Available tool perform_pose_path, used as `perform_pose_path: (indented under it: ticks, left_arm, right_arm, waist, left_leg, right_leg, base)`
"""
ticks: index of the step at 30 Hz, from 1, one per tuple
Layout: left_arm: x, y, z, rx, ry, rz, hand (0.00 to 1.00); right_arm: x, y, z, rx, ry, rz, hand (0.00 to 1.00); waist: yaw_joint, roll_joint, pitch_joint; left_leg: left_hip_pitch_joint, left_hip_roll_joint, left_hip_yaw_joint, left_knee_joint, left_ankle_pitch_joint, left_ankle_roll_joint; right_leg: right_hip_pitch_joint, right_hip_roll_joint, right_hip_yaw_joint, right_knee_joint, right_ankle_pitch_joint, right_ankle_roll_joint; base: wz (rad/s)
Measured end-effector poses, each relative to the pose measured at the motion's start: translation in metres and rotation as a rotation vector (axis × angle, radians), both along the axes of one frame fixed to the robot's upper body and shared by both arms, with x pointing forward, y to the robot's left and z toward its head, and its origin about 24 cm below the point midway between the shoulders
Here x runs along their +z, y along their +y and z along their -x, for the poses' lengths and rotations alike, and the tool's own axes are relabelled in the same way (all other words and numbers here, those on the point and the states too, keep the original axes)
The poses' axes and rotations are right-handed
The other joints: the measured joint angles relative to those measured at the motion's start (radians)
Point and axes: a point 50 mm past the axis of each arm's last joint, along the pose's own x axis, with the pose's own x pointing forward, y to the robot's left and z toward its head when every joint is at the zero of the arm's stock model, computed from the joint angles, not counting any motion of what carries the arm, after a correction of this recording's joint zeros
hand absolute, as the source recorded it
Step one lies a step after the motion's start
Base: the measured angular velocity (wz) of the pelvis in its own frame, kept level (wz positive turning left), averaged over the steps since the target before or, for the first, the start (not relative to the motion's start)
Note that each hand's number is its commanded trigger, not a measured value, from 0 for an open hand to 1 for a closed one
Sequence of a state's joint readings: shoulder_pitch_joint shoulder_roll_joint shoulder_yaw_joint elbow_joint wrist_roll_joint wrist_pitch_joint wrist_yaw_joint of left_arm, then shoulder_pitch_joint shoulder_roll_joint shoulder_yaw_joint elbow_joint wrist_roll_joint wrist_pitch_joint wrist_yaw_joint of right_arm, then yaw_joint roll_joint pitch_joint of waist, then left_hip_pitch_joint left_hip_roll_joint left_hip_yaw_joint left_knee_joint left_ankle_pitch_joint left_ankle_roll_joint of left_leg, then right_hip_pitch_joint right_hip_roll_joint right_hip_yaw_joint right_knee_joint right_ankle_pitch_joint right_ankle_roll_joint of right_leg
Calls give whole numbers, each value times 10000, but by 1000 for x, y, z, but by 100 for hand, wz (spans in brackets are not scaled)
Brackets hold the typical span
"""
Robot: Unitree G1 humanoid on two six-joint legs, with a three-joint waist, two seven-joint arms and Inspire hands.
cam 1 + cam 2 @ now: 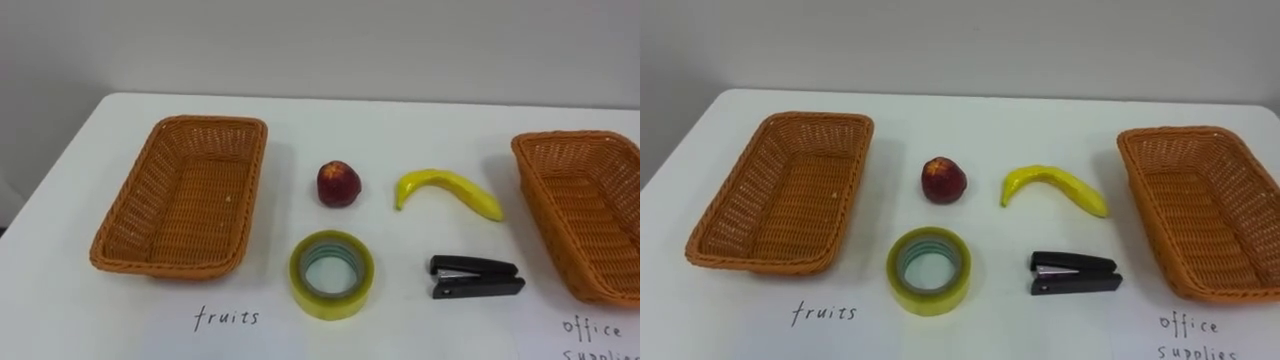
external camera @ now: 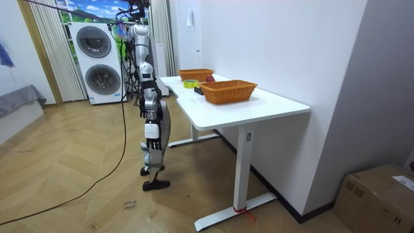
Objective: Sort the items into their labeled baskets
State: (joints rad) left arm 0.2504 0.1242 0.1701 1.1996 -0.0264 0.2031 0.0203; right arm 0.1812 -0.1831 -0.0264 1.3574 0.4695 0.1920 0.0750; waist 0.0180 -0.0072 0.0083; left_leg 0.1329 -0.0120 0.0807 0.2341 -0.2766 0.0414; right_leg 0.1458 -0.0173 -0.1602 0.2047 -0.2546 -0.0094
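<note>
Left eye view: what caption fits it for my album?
Red fruit, banana, tape roll and stapler wait between the left basket and right basket, both empty.

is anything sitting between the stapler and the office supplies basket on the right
Nothing visible does. The stapler lies on bare table just left of the office supplies basket; the banana lies farther back, off that path.

The white table (image 1: 420,130) carries a wicker left basket (image 1: 135,200) and a wicker right basket (image 1: 590,215), well apart, each with a handwritten label on the tabletop just in front of it. Between them lie a red apple (image 1: 339,184) and a banana (image 1: 448,190), apart. Nearer the front edge, a yellow tape roll (image 1: 330,303) lies flat, with a black stapler (image 1: 475,277) to its right.
</note>
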Motion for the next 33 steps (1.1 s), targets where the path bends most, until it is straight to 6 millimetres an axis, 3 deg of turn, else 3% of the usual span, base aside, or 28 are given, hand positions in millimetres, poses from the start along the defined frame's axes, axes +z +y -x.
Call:
perform_pose_path:
  ticks: [12, 21, 26, 28, 33]
  left_arm:
    - [0, 0, -12, -382, -349, -104, 0]
    - [3, 8, -24, -184, -1188, -877, 0]
    - [3, 11, -17, 266, -1068, -1007, 0]
    - [4, 13, -5, 539, -840, -1075, 0]
    - [6, 14, 12, 680, -345, -1097, 0]
  right_arm:
    - [-1, 2, -5, -2034, -806, 374, 0]
    - [-1, 1, -7, -3570, -1327, 709, 0]
    - [0, -2, 3, -4810, -1121, 1038, 0]
    - [2, -5, 8, -5674, -1109, 1290, 0]
    - [5, -15, 10, -7173, -1214, 2008, 0]
  waist:
    - [-347, 178, -30]
    - [-479, 22, -67]
    - [-495, -15, -63]
    - [-714, -25, -62]
    - [-866, -48, -67]
  left_leg:
    - [-14, 38, 110, -145, 0, -1]
    - [121, 44, 301, -308, 4, 0]
    - [225, 62, 405, -349, 3, 1]
    - [268, 80, 420, -360, -1, 3]
    - [321, 132, 488, -449, -14, -19]
  right_leg:
    - [-105, 69, 172, 8, 58, -9]
    - [-131, 88, 325, 14, 77, 7]
    - [-78, 130, 484, -4, 128, 15]
    - [-37, 138, 453, 2, 131, 12]
    - [-70, 184, 539, 82, 148, -18]
  base:
    - [-3]
    - [-7]
    - [-8]
    - [0]
    - [-5]
